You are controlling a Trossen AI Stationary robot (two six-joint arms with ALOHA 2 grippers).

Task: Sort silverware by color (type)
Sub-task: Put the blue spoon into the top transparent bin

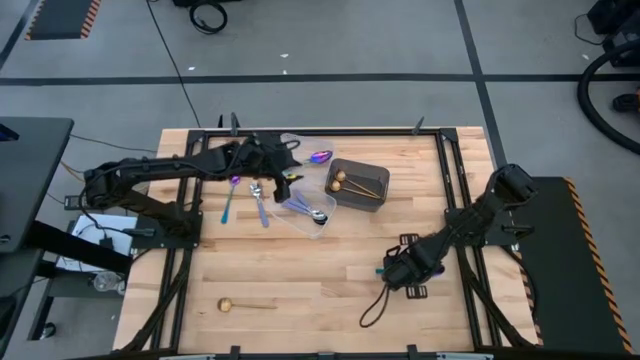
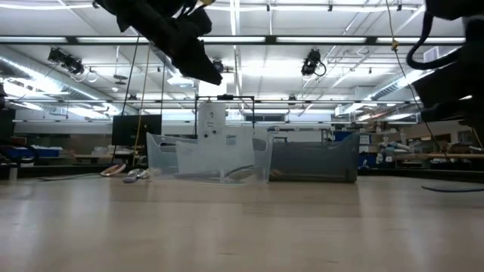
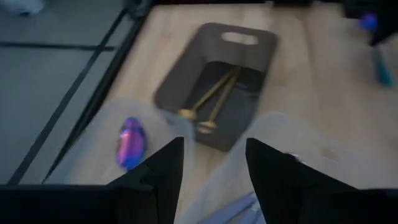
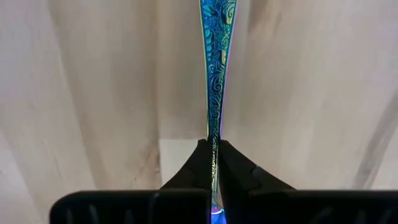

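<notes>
Pale wood table (image 1: 300, 270) (grey floor around), right gripper (image 4: 213, 148) pinching teal-handled spoon (image 4: 214, 56); left gripper (image 3: 214, 163) spread, empty

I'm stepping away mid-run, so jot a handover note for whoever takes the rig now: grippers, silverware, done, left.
Left gripper: open, empty, above the clear plastic tubs.
Right gripper: shut on a teal-handled iridescent spoon, low over the table's right front.
Done: two gold spoons lie in the dark rectangular bin; one purple-blue spoon and lavender-handled spoons lie in tubs.
Left: gold spoon at the front, two spoons beside the tubs, plus the held one.
</notes>
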